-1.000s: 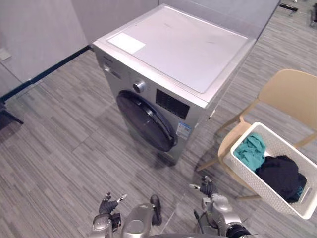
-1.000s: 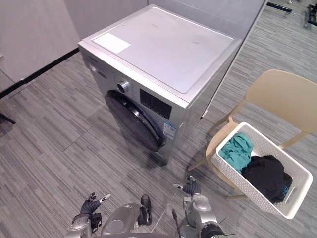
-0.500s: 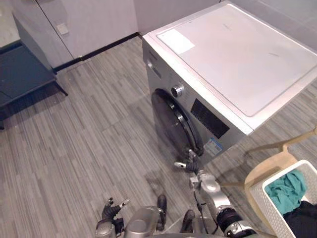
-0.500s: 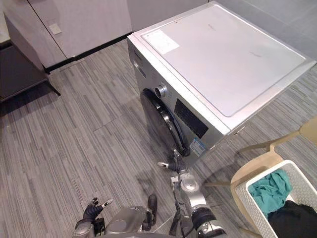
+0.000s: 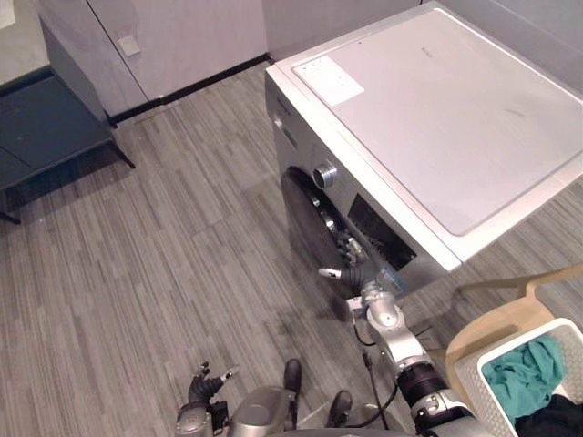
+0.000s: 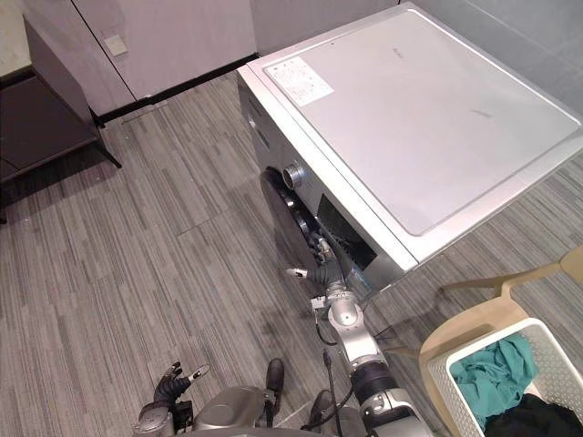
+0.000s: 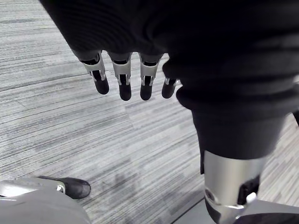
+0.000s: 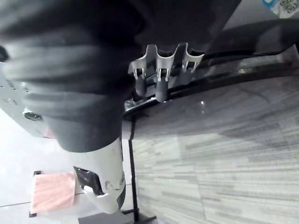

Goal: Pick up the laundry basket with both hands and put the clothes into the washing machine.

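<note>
The silver washing machine (image 5: 437, 118) stands ahead, and its dark round door (image 5: 305, 223) is slightly ajar. My right hand (image 5: 358, 278) is at the door's free edge. In the right wrist view its fingers (image 8: 161, 77) are curled over the dark door rim (image 8: 243, 67). My left hand (image 5: 202, 390) hangs low by my side, fingers (image 7: 124, 79) relaxed and holding nothing. The white laundry basket (image 5: 487, 387) sits on a tan chair (image 5: 510, 314) at the lower right. It holds a teal cloth (image 5: 519, 373) and a black cloth (image 5: 557, 421).
A dark low bench (image 5: 46, 127) stands at the far left against grey wall panels. Grey wood-pattern floor (image 5: 164, 264) spreads out to the left of the machine. The chair with the basket is close to the machine's right front corner.
The camera has swung left and closer to the machine. My right hand has risen from low by my side to the door's edge, and the door now stands a little ajar.
</note>
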Robot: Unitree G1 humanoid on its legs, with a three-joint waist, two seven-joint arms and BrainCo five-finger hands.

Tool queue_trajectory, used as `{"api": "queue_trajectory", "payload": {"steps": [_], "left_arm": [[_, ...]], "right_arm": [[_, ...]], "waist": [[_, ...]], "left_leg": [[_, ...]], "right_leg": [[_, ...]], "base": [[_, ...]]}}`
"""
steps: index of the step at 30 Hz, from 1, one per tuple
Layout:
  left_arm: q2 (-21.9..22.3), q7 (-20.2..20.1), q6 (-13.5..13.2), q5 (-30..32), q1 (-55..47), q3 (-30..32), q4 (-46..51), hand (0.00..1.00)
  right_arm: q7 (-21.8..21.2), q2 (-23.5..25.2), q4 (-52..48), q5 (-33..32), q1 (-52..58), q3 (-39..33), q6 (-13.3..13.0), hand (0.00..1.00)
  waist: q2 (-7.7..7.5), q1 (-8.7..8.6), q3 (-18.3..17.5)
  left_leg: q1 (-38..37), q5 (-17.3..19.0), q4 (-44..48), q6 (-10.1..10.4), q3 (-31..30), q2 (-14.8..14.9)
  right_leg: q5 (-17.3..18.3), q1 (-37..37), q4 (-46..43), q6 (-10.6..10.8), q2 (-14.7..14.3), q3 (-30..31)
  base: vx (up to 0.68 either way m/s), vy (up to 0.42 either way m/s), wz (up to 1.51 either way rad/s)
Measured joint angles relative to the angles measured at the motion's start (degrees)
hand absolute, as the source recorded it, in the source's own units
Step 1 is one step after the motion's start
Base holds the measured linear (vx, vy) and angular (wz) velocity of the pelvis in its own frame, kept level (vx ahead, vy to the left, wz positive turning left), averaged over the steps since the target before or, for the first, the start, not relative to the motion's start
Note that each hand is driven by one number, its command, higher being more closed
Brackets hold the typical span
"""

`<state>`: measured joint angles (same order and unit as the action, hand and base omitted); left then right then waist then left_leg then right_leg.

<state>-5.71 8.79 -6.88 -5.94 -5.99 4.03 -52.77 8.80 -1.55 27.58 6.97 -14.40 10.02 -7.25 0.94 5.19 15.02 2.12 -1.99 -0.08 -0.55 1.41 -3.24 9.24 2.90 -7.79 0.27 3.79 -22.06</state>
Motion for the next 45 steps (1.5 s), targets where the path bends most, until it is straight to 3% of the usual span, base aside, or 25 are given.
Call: {"api": "queue_trajectory", "payload": {"steps": [3,7,12,18,25,32,37,40,43,45], "left_arm": [[0.0,0.0,0.0,0.0,0.0,-0.7,0.1,0.00],[0.1,0.1,-0.1,0.0,0.1,-2.3,0.4,0.00],[0.4,0.1,-0.1,0.0,0.4,-2.4,0.4,0.00],[0.1,0.2,-1.1,-0.1,2.0,-3.6,0.5,0.00],[0.1,1.3,-2.5,-1.2,5.1,-6.1,2.5,0.00],[0.1,1.2,-3.0,-2.4,5.5,-6.2,2.7,0.00],[0.5,1.2,-3.0,-2.4,8.2,-6.2,1.4,0.00],[0.5,1.2,-3.0,-2.4,10.0,-6.2,1.5,0.00],[0.5,1.2,-3.0,-2.5,11.7,-7.0,1.4,0.00],[0.5,1.3,-3.1,-2.5,12.3,-7.0,1.5,0.00]], "right_arm": [[0.7,-0.1,0.0,3.1,-0.1,0.0,0.0,0.00],[2.9,-0.1,-0.9,7.9,0.0,0.0,1.2,0.00],[3.9,-0.2,-3.3,9.8,0.4,-0.1,1.2,0.00],[4.9,-1.6,2.1,10.6,-4.5,-0.8,2.2,0.00],[8.0,-3.9,7.8,11.3,-14.5,-3.9,3.8,0.00],[3.4,-4.8,13.4,-2.2,-18.5,-1.0,2.2,0.00],[-1.0,-4.1,17.2,-11.7,-22.6,4.3,2.3,0.00],[-2.3,0.0,17.2,-16.9,-27.3,7.8,2.1,0.00],[-3.1,4.3,17.4,-21.0,-32.2,11.2,1.7,0.00],[-3.7,6.5,17.6,-22.3,-35.0,12.9,1.2,0.00]], "waist": [[0.61,-0.23,0.0],[2.79,-1.09,1.0],[3.82,-1.01,1.8],[4.56,-0.88,4.1],[5.07,0.34,7.5],[5.65,0.14,7.8],[7.50,0.91,9.0],[7.71,2.48,9.1],[7.61,5.24,9.2],[7.55,6.00,9.2]], "left_leg": [[1.6,-1.6,-2.0,-0.1,-0.3,0.0],[3.0,-2.6,-4.0,-0.5,-0.6,0.2],[5.3,-2.8,-4.0,-0.2,0.8,0.3],[8.4,-3.0,-3.1,-0.2,1.9,0.3],[10.4,-3.3,-1.6,-0.4,1.6,0.3],[11.9,-3.3,-1.0,-0.4,0.9,0.5],[12.7,-3.3,-1.2,0.1,-0.2,0.8],[13.8,-4.3,-1.5,0.9,-1.5,0.9],[14.1,-5.5,-1.7,0.5,-3.2,1.0],[14.2,-5.5,-1.4,0.5,-4.6,1.1]], "right_leg": [[-0.1,-2.5,0.0,0.0,-0.1,0.1],[-0.4,-5.3,-1.0,-0.1,-0.2,0.2],[-0.6,-8.6,-2.2,0.4,0.1,1.5],[-0.7,-12.3,-3.9,0.4,0.5,2.4],[0.7,-15.2,-7.8,-1.2,1.1,2.4],[1.1,-17.0,-8.7,-1.8,0.9,2.9],[1.1,-17.5,-9.3,-1.9,0.9,1.3],[1.5,-18.6,-10.1,-2.6,0.9,-0.1],[1.9,-18.2,-10.1,-3.2,0.8,-1.9],[2.1,-17.6,-10.0,-3.4,0.6,-3.1]], "base": [[-0.11,0.015,-0.01],[-0.14,0.050,0.01],[-0.08,0.046,-0.11],[0.04,0.012,-0.10],[0.08,-0.040,0.03],[-0.01,-0.039,-0.06],[-0.08,-0.024,0.14],[-0.02,-0.060,0.26],[0.06,-0.113,0.32],[0.09,-0.110,0.37]]}}
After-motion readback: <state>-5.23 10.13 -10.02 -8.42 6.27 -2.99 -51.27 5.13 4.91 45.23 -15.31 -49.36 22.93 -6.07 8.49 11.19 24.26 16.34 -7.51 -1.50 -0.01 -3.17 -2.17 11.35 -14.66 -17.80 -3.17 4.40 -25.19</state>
